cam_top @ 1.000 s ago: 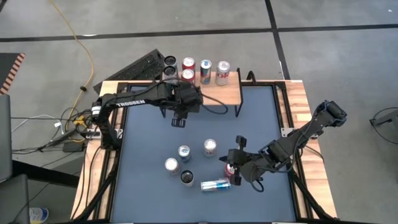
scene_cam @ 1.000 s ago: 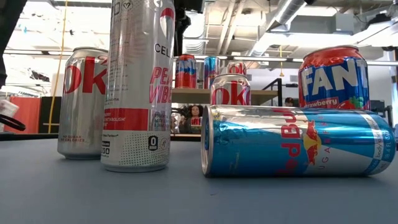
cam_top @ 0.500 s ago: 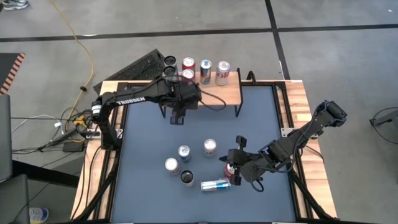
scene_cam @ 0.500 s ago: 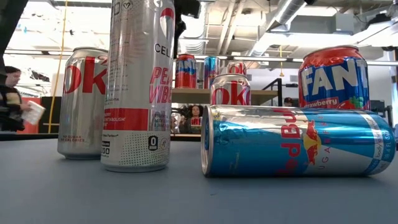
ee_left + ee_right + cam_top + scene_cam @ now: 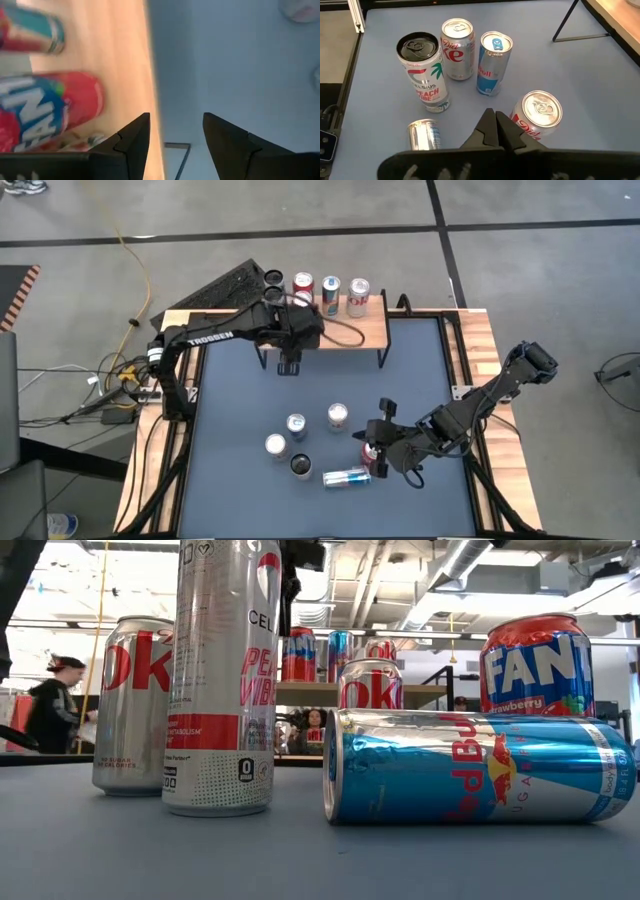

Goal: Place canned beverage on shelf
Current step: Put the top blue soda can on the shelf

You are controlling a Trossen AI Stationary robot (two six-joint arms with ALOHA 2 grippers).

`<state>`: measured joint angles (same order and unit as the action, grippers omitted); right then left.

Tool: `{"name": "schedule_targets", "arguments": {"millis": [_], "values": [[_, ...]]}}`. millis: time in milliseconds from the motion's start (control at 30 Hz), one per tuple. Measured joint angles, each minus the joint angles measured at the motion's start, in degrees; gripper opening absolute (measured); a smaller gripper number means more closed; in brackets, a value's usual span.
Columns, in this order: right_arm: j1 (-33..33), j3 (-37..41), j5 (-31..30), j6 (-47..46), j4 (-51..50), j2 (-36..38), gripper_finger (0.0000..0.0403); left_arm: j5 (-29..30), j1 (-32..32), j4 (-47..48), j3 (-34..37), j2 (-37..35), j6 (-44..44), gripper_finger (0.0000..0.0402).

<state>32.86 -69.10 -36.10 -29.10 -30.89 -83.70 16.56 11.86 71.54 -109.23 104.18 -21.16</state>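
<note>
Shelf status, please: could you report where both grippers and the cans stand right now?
Left gripper open, empty, at shelf front edge. Right gripper shut, idle over table cans. Six cans on shelf, Fanta can nearest left gripper. Red Bull can lies toppled.

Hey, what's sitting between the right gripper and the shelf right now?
In the high view, one upright silver can stands between the right gripper and the shelf; the rest is bare blue mat.

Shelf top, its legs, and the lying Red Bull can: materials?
Shelf top: looks like light wood, matte, faint grain. Legs: thin black rods, probably painted metal. Red Bull can: likely aluminium, glossy blue-silver print with mirror-like reflections.
</note>
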Motion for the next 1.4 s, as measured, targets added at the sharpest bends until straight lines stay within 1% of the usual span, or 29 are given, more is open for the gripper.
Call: {"name": "schedule_targets", "arguments": {"millis": [67,167,233,300,367,433,500,567,667,867,1000,1100,1167,1267,1333,1400], "values": [[0.0,0.0,0.0,0.0,0.0,0.0,0.0,1.14,-1.17,-0.45,0.0,0.0,-1.67,0.0174],[-0.37,0.0,0.0,0.0,0.02,0.0,0.0,5.89,-1.74,-4.2,0.0,-0.02,-4.11,0.0174],[-0.38,0.0,0.0,-0.06,0.02,0.0,0.0,8.23,-1.69,-5.93,0.0,-0.02,-4.25,0.0174],[-0.39,0.0,0.0,-0.29,0.0,0.0,0.0,7.85,-1.61,-5.37,0.0,-0.04,-3.19,0.0174],[-0.39,0.0,0.0,-0.38,0.0,0.0,0.0,2.94,-2.77,-2.26,-0.13,-0.08,-0.47,0.0174],[-0.37,0.0,-0.1,-0.44,0.0,0.0,0.0,-5.25,-5.12,1.19,-1.03,-0.33,2.62,0.0174],[-0.51,0.0,-1.62,-0.44,0.09,0.0,0.0,-12.12,-7.9,0.89,-2.2,-1.61,6.14,0.0174],[-0.84,0.0,-4.64,-0.39,0.37,0.0,0.0,-14.15,-10.75,-1.03,-2.4,-4.48,7.5,0.0174],[-1.53,-0.04,-7.78,2.39,1.13,0.0,0.0,-10.91,-14.55,-6.55,-2.01,-11.64,8.68,0.0174],[-2.12,-0.04,-7.62,11.38,4.84,0.2,0.0,-1.88,-21.32,-12.1,0.34,-25.85,13.24,0.0174],[-2.27,-0.94,-7.32,15.45,5.52,0.2,0.0006,3.33,-25.68,-15.85,6.14,-33.12,14.57,0.0174],[-2.55,-1.99,-7.24,15.96,4.5,0.24,0.0032,7.71,-27.97,-17.48,13.01,-37.9,16.39,0.0174],[-2.43,-2.75,-6.3,15.65,1.92,0.24,0.0062,9.01,-29.19,-20.72,19.2,-41.66,17.67,0.0174],[-2.1,-3.68,-5.27,15.5,0.23,0.24,0.0115,9.36,-30.44,-28.04,29.32,-46.88,19.34,0.0174],[-2.12,-3.93,-2.13,13.85,-0.99,0.26,0.0153,9.56,-31.09,-32.86,35.58,-49.52,20.31,0.0174],[-2.27,-3.93,2.71,10.41,-3.48,0.26,0.019,9.75,-31.59,-37.06,40.73,-51.68,20.98,0.0174]]}}
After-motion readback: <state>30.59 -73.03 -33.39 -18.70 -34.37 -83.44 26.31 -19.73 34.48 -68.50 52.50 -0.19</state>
